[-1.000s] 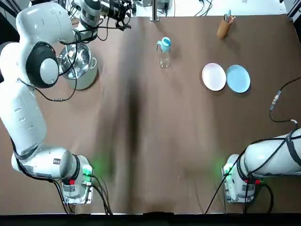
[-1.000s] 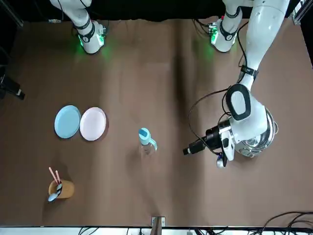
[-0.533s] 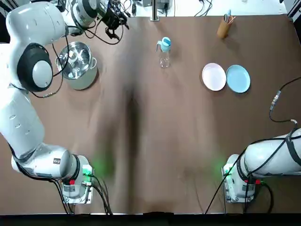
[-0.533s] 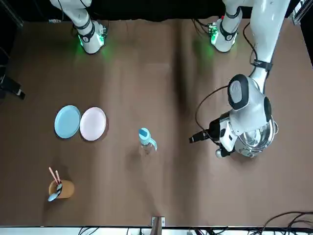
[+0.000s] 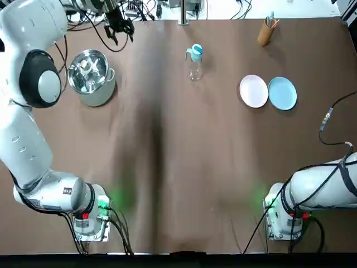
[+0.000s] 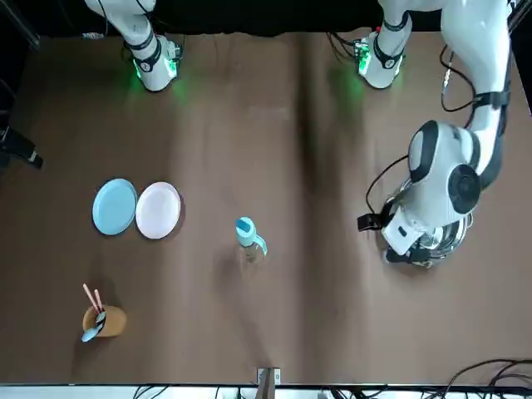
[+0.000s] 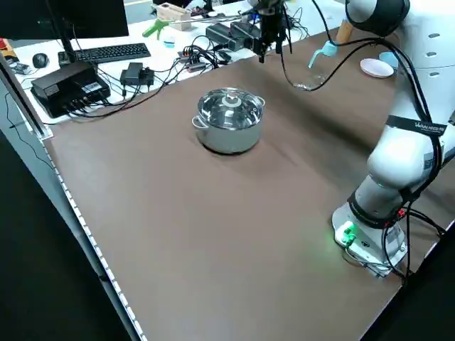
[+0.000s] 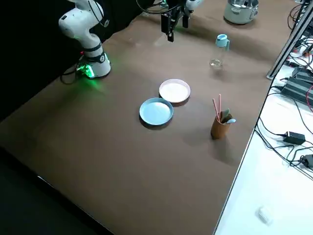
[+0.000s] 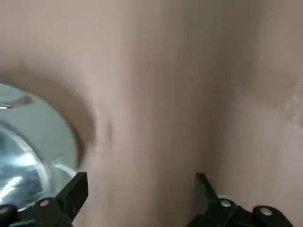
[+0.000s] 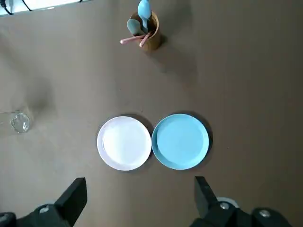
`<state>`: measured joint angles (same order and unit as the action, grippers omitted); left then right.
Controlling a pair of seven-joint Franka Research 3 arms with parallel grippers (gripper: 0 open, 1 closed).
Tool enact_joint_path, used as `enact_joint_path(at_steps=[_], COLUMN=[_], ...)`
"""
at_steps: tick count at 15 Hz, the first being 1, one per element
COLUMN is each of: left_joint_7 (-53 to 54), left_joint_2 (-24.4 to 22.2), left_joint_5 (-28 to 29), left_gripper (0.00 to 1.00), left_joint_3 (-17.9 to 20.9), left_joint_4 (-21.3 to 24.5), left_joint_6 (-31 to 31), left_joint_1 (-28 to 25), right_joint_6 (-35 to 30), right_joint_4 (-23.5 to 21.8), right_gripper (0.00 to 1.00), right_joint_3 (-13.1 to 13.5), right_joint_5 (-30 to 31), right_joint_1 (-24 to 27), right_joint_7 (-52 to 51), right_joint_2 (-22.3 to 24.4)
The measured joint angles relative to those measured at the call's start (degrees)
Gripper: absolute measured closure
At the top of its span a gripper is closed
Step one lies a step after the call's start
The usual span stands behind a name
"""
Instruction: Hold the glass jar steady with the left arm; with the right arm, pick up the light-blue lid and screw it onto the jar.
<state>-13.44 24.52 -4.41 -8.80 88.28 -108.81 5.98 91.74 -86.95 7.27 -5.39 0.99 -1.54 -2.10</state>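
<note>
A clear glass jar stands at the far middle of the table, and the light-blue lid sits on top of it. The front view shows the jar and lid too, and the right side view shows the lid. My left gripper hangs open and empty at the far left, close by the steel pot and well away from the jar. My right gripper is open, high above the table. Its wrist view shows the right gripper over the two plates, with the jar's base far off.
A lidded steel pot stands at the far left, close under my left gripper. A white plate and a blue plate lie side by side at the right. A brown cup with utensils stands at the far right corner.
My left gripper has swung leftward along the far edge, from beside the pot's jar side to close by the pot's edge, farther from the jar. Jar, lid and right arm have not moved.
</note>
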Motion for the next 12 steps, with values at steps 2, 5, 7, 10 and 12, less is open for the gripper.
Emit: enact_joint_path(at_steps=[2, 5, 7, 10, 12], left_joint_7=[-0.01, 0.31, 0.67, 0.85, 0.89], left_joint_2=[-0.29, -0.64, -1.91, -3.63, -3.71], left_joint_5=[4.91, 10.55, 11.79, 11.81, 11.81], left_gripper=[0.00, 0.00, 0.00, 0.00, 0.00], left_joint_3=[0.77, 2.21, 2.23, 1.64, 1.40], left_joint_4=[-3.47, -9.08, -14.49, -15.19, -15.18], left_joint_6=[4.18, 12.21, 18.52, 19.36, 19.38], left_joint_1=[0.00, -0.17, -0.30, 0.14, 0.72], right_joint_6=[0.00, 0.01, 0.01, 0.01, 0.01], right_joint_4=[0.00, 0.00, 0.00, 0.00, 0.00], right_gripper=[0.00, 0.00, 0.00, 0.00, 0.00], right_joint_3=[0.00, 0.00, 0.00, 0.01, 0.01], right_joint_5=[0.00, 0.00, 0.00, 0.00, 0.00], right_joint_1=[0.00, 0.00, 0.00, 0.01, 0.01], right_joint_7=[0.00, 0.00, 0.00, 0.00, 0.01], right_joint_2=[0.00, 0.00, 0.00, 0.00, 0.00])
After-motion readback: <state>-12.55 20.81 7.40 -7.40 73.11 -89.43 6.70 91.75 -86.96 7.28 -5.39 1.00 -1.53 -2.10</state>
